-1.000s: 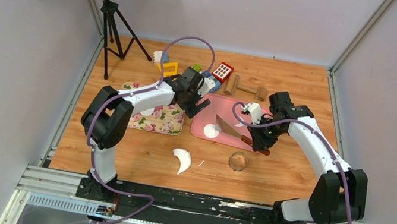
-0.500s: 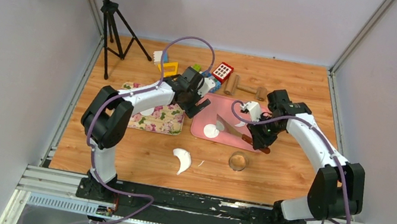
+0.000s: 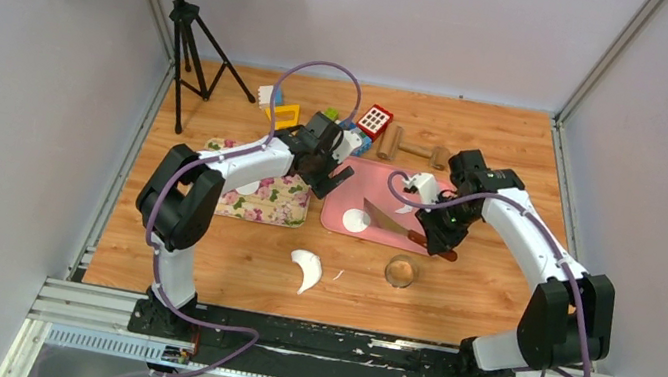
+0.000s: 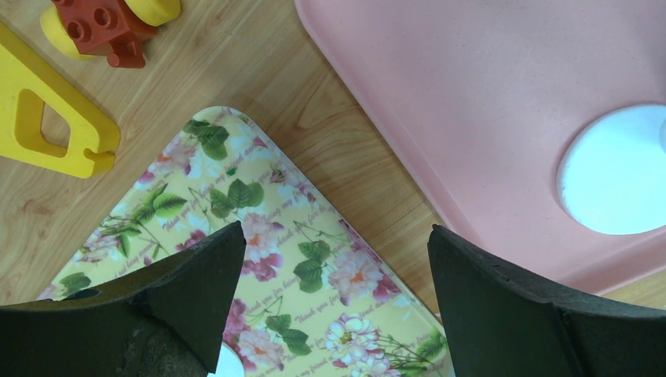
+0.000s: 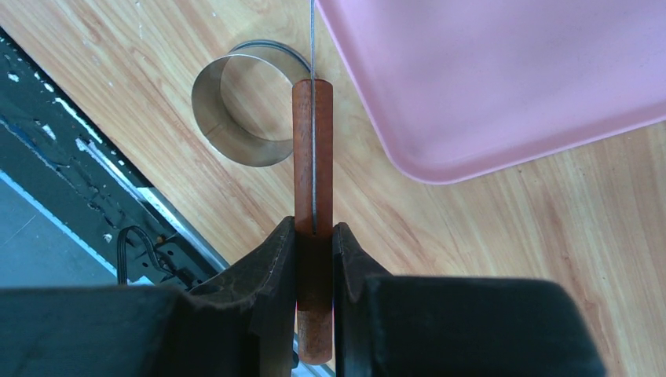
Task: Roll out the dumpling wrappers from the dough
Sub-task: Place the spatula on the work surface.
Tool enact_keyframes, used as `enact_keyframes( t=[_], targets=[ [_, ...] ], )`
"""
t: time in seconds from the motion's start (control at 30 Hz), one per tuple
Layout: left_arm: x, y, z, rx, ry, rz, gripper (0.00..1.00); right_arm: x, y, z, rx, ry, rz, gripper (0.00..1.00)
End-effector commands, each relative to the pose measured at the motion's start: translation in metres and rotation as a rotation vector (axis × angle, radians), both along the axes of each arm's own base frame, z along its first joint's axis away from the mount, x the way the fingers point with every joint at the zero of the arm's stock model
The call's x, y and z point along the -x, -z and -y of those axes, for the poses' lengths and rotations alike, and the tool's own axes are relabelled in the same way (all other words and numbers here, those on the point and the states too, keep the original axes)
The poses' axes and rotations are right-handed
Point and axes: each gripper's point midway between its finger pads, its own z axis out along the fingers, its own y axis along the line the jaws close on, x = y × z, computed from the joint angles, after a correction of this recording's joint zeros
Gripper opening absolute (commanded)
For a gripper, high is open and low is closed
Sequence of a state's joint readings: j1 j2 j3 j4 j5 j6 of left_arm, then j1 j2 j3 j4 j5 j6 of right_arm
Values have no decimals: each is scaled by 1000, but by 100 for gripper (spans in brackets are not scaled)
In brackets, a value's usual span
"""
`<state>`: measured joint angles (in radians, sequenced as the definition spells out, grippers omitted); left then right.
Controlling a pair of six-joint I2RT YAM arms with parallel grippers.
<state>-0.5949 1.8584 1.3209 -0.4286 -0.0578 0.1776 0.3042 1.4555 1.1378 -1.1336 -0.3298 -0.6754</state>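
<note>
One round white dumpling wrapper (image 3: 356, 219) (image 4: 616, 169) lies on the pink board (image 3: 348, 201) (image 4: 471, 86). A crescent of dough (image 3: 306, 268) lies on the wood in front of the board, with a tiny scrap (image 3: 338, 273) beside it. My right gripper (image 3: 433, 239) (image 5: 314, 228) is shut on the reddish wooden handle (image 5: 312, 149) of a knife. Its blade (image 3: 384, 215) reaches over the board toward the wrapper. My left gripper (image 3: 337, 179) (image 4: 336, 236) hangs open and empty above the corner of the floral mat (image 3: 272, 201) (image 4: 314, 267). Another white piece (image 3: 247, 186) lies on that mat, mostly hidden by the arm.
A metal ring (image 3: 401, 272) (image 5: 236, 118) stands on the wood near the board's front edge. A wooden rolling pin (image 3: 412, 147) and toy blocks (image 3: 373, 119) (image 4: 102, 27) lie at the back, along with a yellow piece (image 4: 47, 118). A tripod (image 3: 191, 55) stands at the back left.
The right arm has shifted slightly, still holding the knife over the pink board. The left arm has not moved.
</note>
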Motion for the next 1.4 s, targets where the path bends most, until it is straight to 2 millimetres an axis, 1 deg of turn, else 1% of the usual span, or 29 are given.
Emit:
enact_keyframes(
  t=[0.0,0.07,0.13,0.2,0.3,0.4,0.47,0.53,0.63,0.77,0.87,0.97,1.07,1.13,1.17,1.2,1.27,1.33,1.37],
  targets=[
    [-7,-25,4,50,-7,60,94,0,-18,-11,-76,-27,13,0],
    [-7,-26,4,50,-7,62,94,1,-29,-22,-176,-17,-36,0],
    [-7,-28,3,47,-6,68,94,-1,-38,-32,-270,-10,-87,0],
    [-9,-32,1,50,-6,77,94,-2,-39,-41,-374,4,-172,0],
    [-12,-40,0,63,-10,90,94,-6,-36,-43,-499,31,-294,0],
    [-14,-46,-2,75,-11,98,94,-4,-29,-42,-606,27,-459,0],
    [-16,-50,-4,77,-16,106,94,-6,-20,-39,-644,57,-542,0],
    [-17,-53,-6,75,-16,116,94,-8,-5,-35,-637,64,-584,0],
    [-17,-54,-6,77,-17,117,94,-10,7,-33,-629,73,-619,0],
    [-17,-58,-3,91,-10,121,94,-24,22,-29,-658,153,-679,0],
    [-16,-60,1,112,0,110,93,-28,36,-27,-643,169,-717,0],
    [-12,-64,9,151,28,96,93,-30,43,-26,-639,172,-733,0],
    [-8,-74,21,206,66,92,93,-28,49,-22,-610,154,-737,0],
    [-7,-82,31,229,92,100,93,-25,54,-19,-589,146,-750,0],
    [-7,-86,40,235,110,108,93,-23,57,-17,-575,139,-757,0],
    [-8,-85,44,232,117,107,93,-21,60,-16,-568,137,-767,0],
    [-8,-82,58,230,140,103,93,-20,67,-13,-550,131,-782,0],
    [-8,-77,75,220,164,96,93,-19,72,-11,-539,129,-798,0],
    [-7,-76,86,219,181,99,93,-18,75,-11,-534,126,-804,0]
  ],
)
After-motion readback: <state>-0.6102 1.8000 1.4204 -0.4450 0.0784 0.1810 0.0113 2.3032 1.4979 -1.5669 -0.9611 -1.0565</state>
